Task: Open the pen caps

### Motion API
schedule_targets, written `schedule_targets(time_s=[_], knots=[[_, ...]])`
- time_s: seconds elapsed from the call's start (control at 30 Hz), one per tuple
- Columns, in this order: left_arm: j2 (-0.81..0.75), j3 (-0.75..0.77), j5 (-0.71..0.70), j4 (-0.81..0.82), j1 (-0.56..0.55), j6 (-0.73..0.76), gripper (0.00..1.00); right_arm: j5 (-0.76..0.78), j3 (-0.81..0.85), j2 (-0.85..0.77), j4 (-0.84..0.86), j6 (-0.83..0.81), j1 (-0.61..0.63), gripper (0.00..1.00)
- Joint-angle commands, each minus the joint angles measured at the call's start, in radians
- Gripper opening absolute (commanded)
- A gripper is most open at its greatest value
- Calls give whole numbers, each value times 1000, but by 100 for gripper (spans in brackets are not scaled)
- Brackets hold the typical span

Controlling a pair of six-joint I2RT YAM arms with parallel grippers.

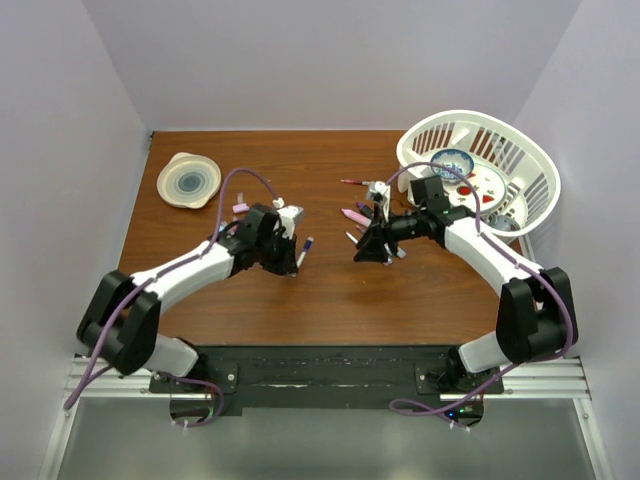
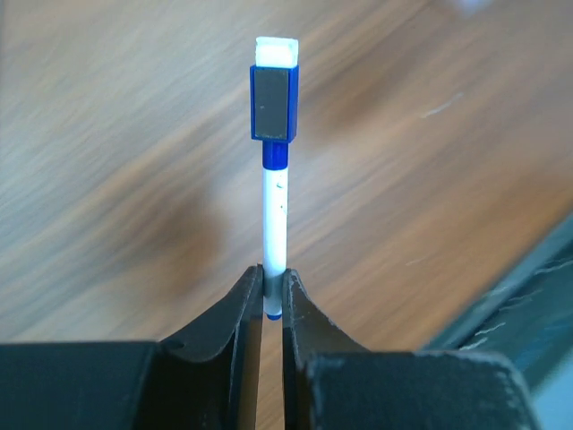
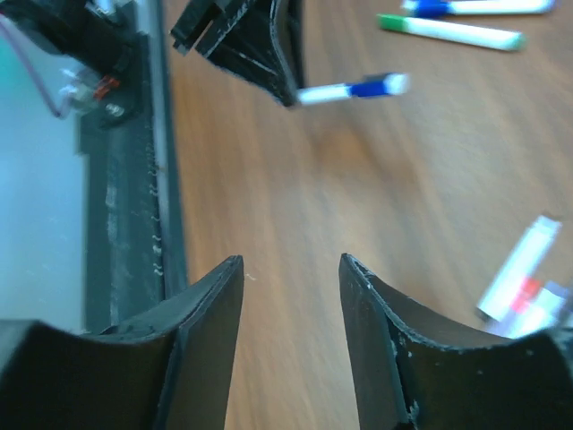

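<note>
My left gripper (image 2: 273, 279) is shut on the lower end of a slim white-barrelled pen (image 2: 275, 215), which has a blue cap (image 2: 274, 100) still on and sticks out over the table. In the top view this gripper (image 1: 297, 260) holds the pen (image 1: 305, 248) at mid-table. My right gripper (image 3: 291, 264) is open and empty, facing the held pen (image 3: 336, 91) from a short distance. It sits at the table's middle (image 1: 370, 254). Other pens (image 1: 354, 214) lie behind it, and a green-ended pen (image 3: 448, 31) and a blue-ended pen (image 3: 479, 7) lie over by my left gripper.
A white laundry basket (image 1: 530, 165) with dishes stands at the back right. A pale round lid (image 1: 188, 180) lies at the back left. A small pink piece (image 1: 241, 208) lies near my left arm. A pen with red markings (image 3: 519, 273) lies behind my right gripper.
</note>
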Motion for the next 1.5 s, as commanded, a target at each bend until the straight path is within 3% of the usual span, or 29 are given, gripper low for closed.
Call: schedule_targets(time_s=[0.0, 0.07, 0.1, 0.17, 0.27, 0.33, 0.43, 0.77, 0.9, 1.07, 1.1, 1.27, 1.3, 1.33, 1.37, 1.4, 1.43, 1.47], knots=[[-132, -162, 244, 536, -4, -299, 0, -81, -109, -20, 347, 275, 64, 54], [-158, -266, 263, 808, -4, -473, 0, -78, -155, -14, 495, 402, 79, 57], [-177, -300, 255, 895, -7, -529, 0, -69, -196, -9, 647, 561, 79, 58], [-180, -376, 217, 1091, -16, -658, 0, -31, -233, -1, 782, 688, 78, 64], [-160, -427, 173, 1235, -39, -736, 0, 23, -287, 11, 966, 873, 78, 78], [-145, -440, 143, 1275, -50, -758, 0, 69, -324, 19, 1069, 983, 79, 90], [-128, -444, 119, 1321, -76, -777, 0, 168, -350, 20, 1117, 1116, 79, 99], [-68, -426, 97, 1378, -125, -787, 0, 124, -399, 55, 1413, 1309, 81, 99], [-53, -418, 88, 1384, -139, -787, 0, 136, -391, 68, 1381, 1326, 82, 88], [-28, -397, 82, 1387, -159, -786, 0, 144, -382, 75, 1344, 1329, 95, 62], [-22, -392, 82, 1388, -160, -786, 0, 137, -378, 82, 1344, 1333, 96, 53], [-1, -386, 87, 1402, -171, -787, 0, 101, -364, 100, 1344, 1337, 118, 29], [-1, -386, 88, 1404, -171, -786, 0, 94, -355, 103, 1344, 1328, 121, 11], [-2, -386, 93, 1404, -171, -778, 0, 75, -348, 108, 1338, 1320, 127, 1], [-8, -386, 97, 1408, -171, -772, 0, 71, -338, 108, 1315, 1307, 128, 0], [-14, -389, 100, 1413, -171, -764, 4, 69, -330, 103, 1284, 1259, 128, 0], [-22, -400, 103, 1416, -171, -749, 27, 75, -319, 86, 1239, 1221, 128, 0], [-49, -409, 102, 1415, -170, -740, 41, 80, -301, 79, 1142, 1177, 128, 0]])
